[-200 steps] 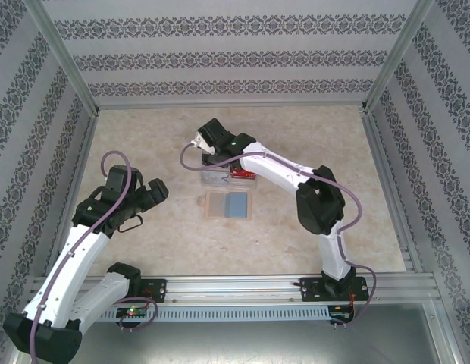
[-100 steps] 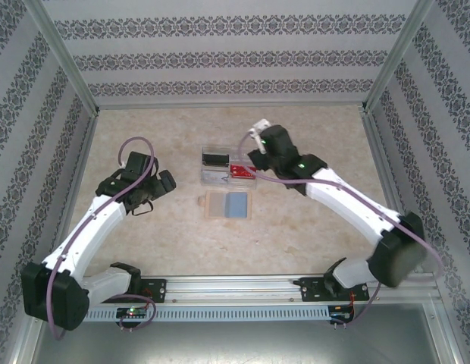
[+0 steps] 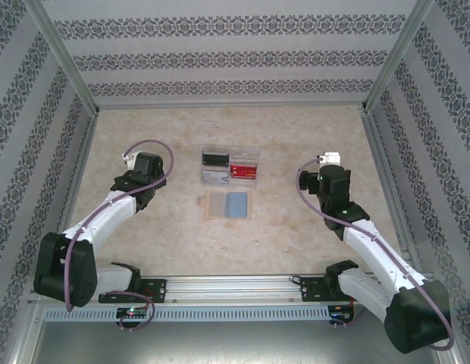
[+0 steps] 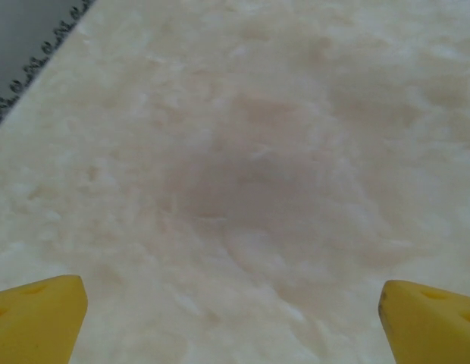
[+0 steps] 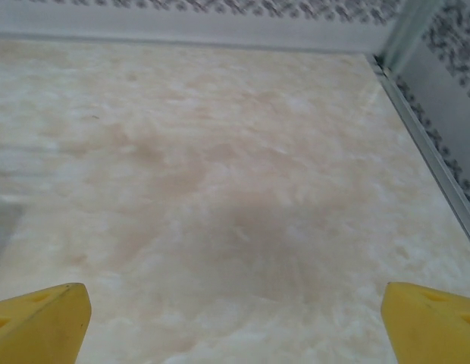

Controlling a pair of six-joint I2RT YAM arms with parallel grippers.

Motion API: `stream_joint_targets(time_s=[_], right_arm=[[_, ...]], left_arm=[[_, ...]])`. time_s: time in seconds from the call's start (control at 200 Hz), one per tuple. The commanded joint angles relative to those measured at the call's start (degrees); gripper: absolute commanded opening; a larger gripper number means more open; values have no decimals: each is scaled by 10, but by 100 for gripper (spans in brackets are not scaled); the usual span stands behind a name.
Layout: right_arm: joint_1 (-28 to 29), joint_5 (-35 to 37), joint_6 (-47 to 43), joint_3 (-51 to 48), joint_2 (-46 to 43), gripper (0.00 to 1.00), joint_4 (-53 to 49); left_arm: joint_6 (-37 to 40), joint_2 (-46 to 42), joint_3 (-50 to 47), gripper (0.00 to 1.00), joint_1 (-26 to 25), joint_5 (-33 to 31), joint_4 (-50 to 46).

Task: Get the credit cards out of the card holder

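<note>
The card holder (image 3: 229, 164) is a clear box at the table's middle; a black card (image 3: 214, 159) stands in its left part and a red card (image 3: 242, 170) in its right. Just in front of it a tan card (image 3: 215, 205) and a blue-grey card (image 3: 237, 205) lie flat side by side. My left gripper (image 3: 142, 170) hovers well to the holder's left, open, with bare table between its yellow fingertips (image 4: 38, 315). To the holder's right my right gripper (image 3: 331, 179) is likewise open and empty, its yellow fingertips (image 5: 42, 318) wide apart.
Patterned walls and metal frame posts close in the table on three sides. A frame rail (image 5: 424, 144) runs close to my right gripper's right side. The table's left edge (image 4: 30, 53) lies near my left gripper. An aluminium rail (image 3: 235, 288) carries both arm bases.
My right arm has swung from over the card holder out to the right, and its jaws have opened wide. My left arm has stretched farther back on the left.
</note>
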Motion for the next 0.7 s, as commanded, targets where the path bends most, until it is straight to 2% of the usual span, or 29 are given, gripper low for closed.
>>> stream_joint_targets(time_s=[0.0, 0.235, 0.345, 0.44, 0.49, 0.53, 0.625, 0.694], right_arm=[[-21, 10, -9, -43, 16, 98, 98], [-66, 20, -9, -45, 129, 98, 207], [-80, 14, -18, -43, 193, 98, 284], [-85, 19, -29, -27, 236, 98, 317], [-90, 8, -32, -25, 250, 98, 342], [-96, -23, -36, -27, 263, 98, 364], [-101, -52, -42, -39, 305, 98, 443], [-119, -89, -33, -40, 293, 98, 417]], left_arm=[[77, 22, -17, 99, 33, -23, 102], [138, 87, -63, 99, 83, 28, 288], [186, 122, -89, 99, 89, 55, 386], [184, 130, -91, 99, 106, 106, 415], [188, 137, -105, 100, 114, 145, 453], [190, 137, -102, 100, 114, 154, 442], [205, 124, -142, 100, 114, 193, 508], [213, 123, -167, 100, 115, 215, 552]])
